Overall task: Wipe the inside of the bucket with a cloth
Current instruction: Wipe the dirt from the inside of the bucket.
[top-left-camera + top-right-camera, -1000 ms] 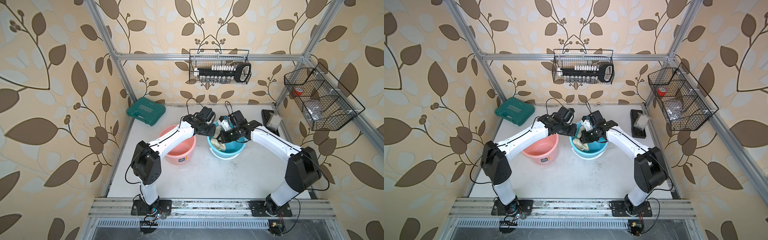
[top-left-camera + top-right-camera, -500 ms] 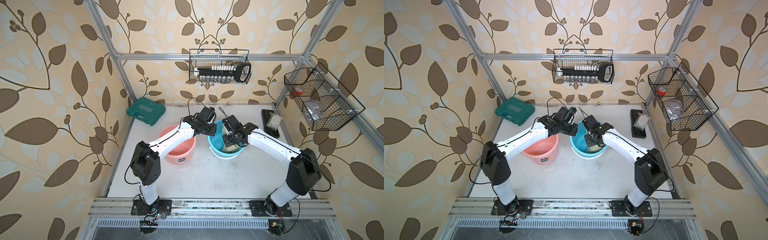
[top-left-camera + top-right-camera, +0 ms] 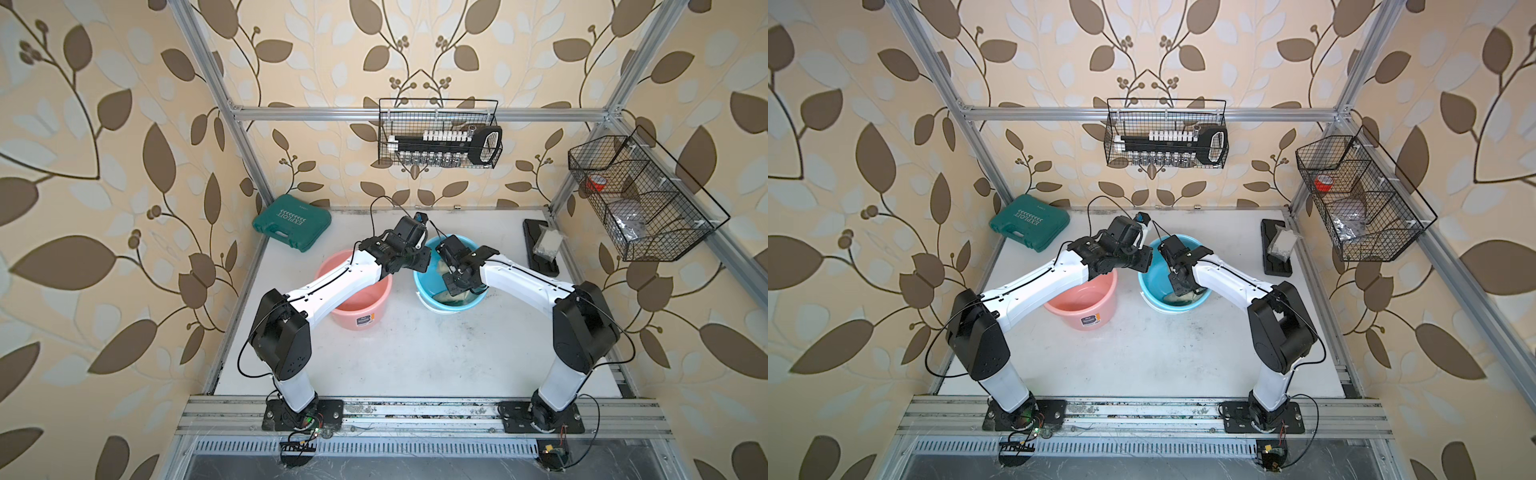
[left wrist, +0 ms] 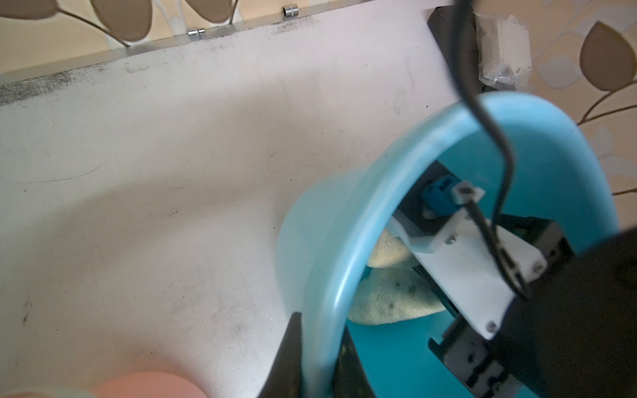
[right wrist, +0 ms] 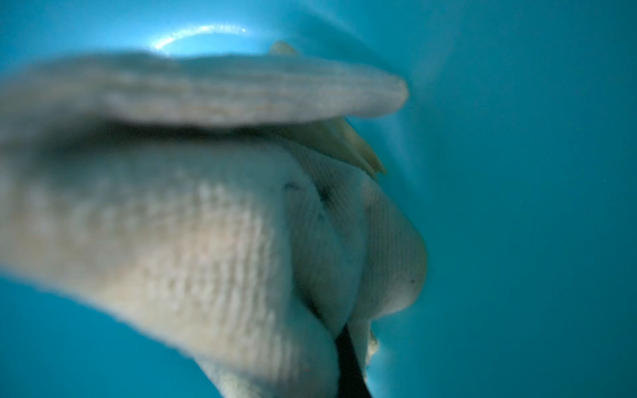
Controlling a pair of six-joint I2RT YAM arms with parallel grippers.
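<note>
Clamping the rim of the blue bucket (image 4: 329,296) with the left gripper (image 4: 319,351): jaws closed on the rim, one dark finger (image 4: 289,348) outside the wall, the other inside. Seen in a top view to grip the side of the rim nearest the pink bucket (image 3: 361,316).

Reaching down into the blue bucket with the right gripper (image 3: 455,286), wrist below the rim. Closed on the cloth (image 5: 206,224): pale-yellow fabric bunched in folds close to the right wrist camera, with one dark finger (image 5: 348,361) showing at the base of the folds. Blurred at close range; second finger not made out. Dark specks noted on the fabric.

Found the cloth wholly inside the blue bucket, backed by the blue inner wall, with part showing at the front side of the interior in both top views. Cannot tell how much of the fabric presses on the wall.

Standing toward the back of the worktop (image 3: 415,353), about midway between its left and right edges: the blue bucket, just beside the pink bucket and to its right, with a strip of worktop showing between them.

Recorded further out: green case (image 3: 291,222) at the back left corner; black tray (image 3: 544,266) carrying a clear bag (image 3: 547,243) along the right edge near the back; back wire basket (image 3: 386,124) hung above the back edge; side wire basket (image 3: 665,232) hung above the right edge.
</note>
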